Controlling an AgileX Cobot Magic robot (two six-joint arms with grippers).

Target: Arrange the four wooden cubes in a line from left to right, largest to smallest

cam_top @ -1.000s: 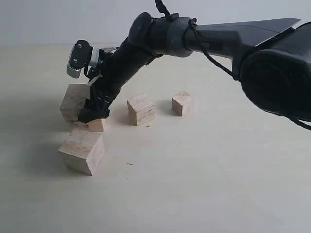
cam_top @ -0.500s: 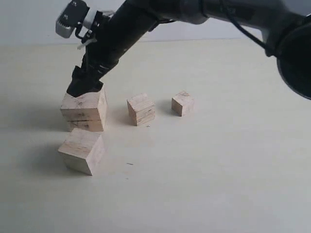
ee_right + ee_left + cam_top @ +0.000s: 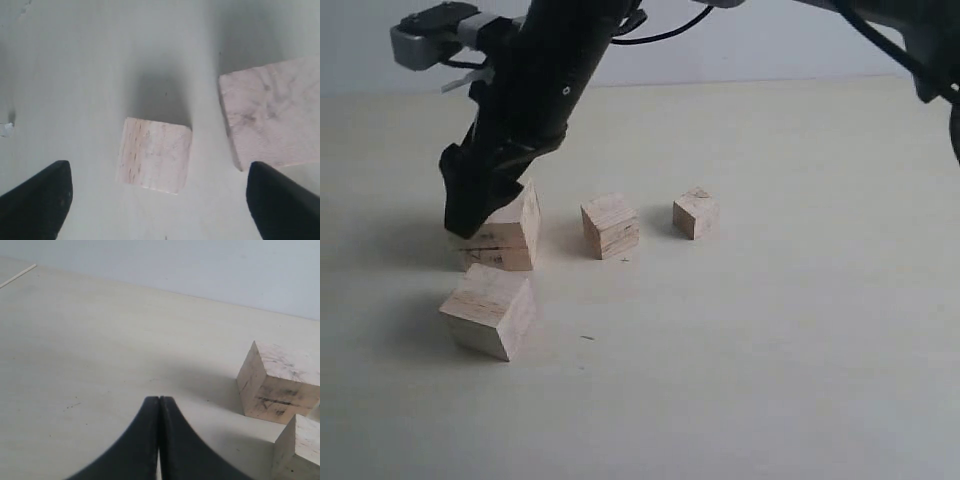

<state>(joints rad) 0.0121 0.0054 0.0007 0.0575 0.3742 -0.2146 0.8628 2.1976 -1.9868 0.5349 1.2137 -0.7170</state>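
My right gripper (image 3: 157, 175) hangs spread wide above the smaller cube (image 3: 154, 155). I'd centre squarely and avoid the big block (image 3: 272, 117) beside it. My left gripper (image 3: 159, 405) is pinched shut, empty.

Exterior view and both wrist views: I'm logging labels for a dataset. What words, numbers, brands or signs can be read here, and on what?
None: there is no readable text in any view.
The largest cube bears only dark grain marks and a seam, no lettering.
The black arm shows one tiny pale dot, too small to read as a sign.
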